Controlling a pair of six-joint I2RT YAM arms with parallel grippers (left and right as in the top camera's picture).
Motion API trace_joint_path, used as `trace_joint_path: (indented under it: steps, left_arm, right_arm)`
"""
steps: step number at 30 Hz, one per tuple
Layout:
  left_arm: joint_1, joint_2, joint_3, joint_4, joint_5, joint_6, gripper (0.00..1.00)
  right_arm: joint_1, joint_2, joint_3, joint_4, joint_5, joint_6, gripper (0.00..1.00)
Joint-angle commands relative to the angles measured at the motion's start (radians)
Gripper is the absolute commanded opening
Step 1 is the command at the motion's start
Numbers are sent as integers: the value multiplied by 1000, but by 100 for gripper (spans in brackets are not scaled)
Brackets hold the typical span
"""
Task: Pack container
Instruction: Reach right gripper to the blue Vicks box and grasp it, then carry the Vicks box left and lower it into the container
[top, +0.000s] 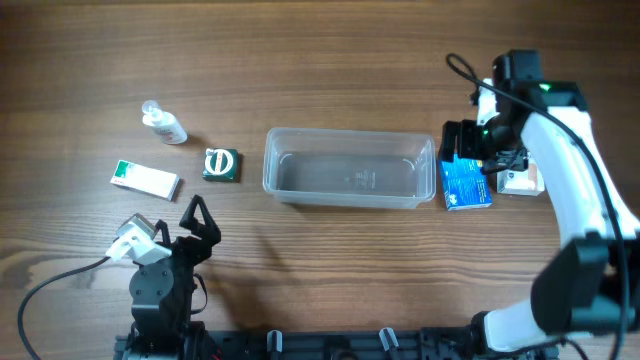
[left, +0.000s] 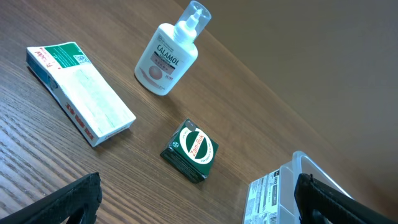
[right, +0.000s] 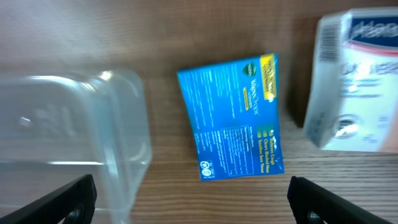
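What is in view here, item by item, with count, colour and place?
container: one, clear plastic, mid-table, nothing inside
blue box: one, blue, flat on the table just right of the container
white box: one, mostly white, right of the blue box, partly under the right arm
lotion bottle: one, white, standing far left
long box: one, white and green, left, nearer the robot than the bottle
small box: one, dark green, between long box and container
table: one, brown wood
left gripper: one, black, open, low left, holding nothing
right gripper: one, black, open, over the blue box, holding nothing
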Motion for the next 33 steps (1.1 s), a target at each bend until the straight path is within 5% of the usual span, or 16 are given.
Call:
trace_joint_path:
  steps: [1, 21, 24, 26, 33]
  left_arm:
    - [8, -7, -2, 1, 5, -10, 100]
    - [8, -7, -2, 1, 5, -10, 100]
    - [8, -7, -2, 1, 5, -10, 100]
    - [8, -7, -2, 1, 5, -10, 100]
    - [8, -8, -2, 1, 5, -10, 100]
  right_arm:
    - [-4, 86, 9, -18, 24, -35, 99]
    - [-4, 220, -121, 135, 84, 36, 99]
    - [-4, 220, -135, 145, 72, 59, 93]
    - [-4, 220, -137, 145, 76, 64, 73]
    - [-4, 181, -121, 135, 167, 158, 68]
